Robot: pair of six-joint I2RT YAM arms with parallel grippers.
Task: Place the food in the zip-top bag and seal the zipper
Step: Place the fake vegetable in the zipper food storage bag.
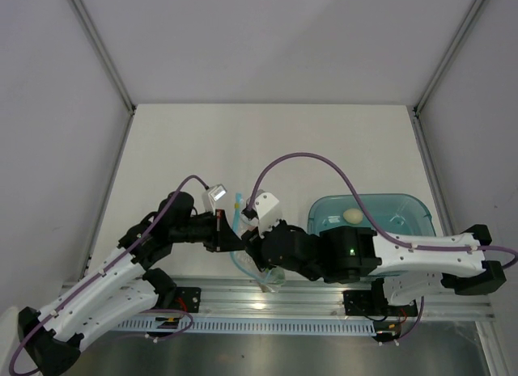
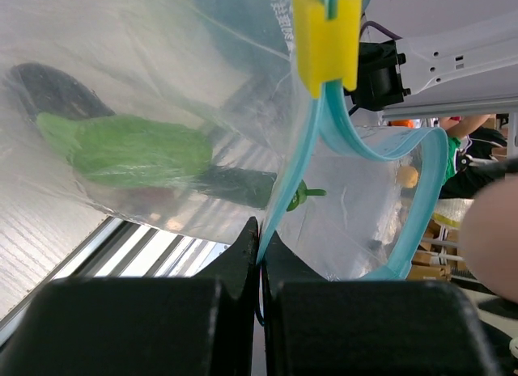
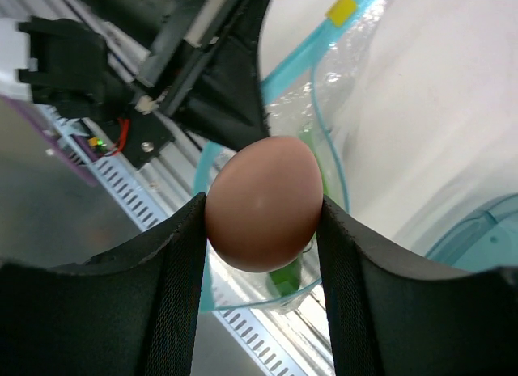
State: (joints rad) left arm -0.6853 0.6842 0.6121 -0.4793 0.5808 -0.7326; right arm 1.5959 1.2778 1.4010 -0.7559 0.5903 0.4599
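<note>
White tabletop [image 1: 324, 149], grey walls around. Zip-top bag [image 2: 162, 93] is held near the front edge between the two arms, mouth gaping. Its zipper [image 2: 356, 141] is pinched by the left gripper [image 2: 261, 247], jaws clamped tight on the strip. Yellow slider [image 2: 326, 40] is seen on it. Light green cucumber [image 2: 129, 149], dark green pepper [image 2: 243, 184] and dark eggplant [image 2: 48, 89] are seen inside. Brown egg [image 3: 263, 202] is gripped by the right gripper [image 3: 261, 222] just beside the bag mouth. Cream egg [image 1: 351, 217] is left in the teal tray [image 1: 405, 206], further right.
</note>
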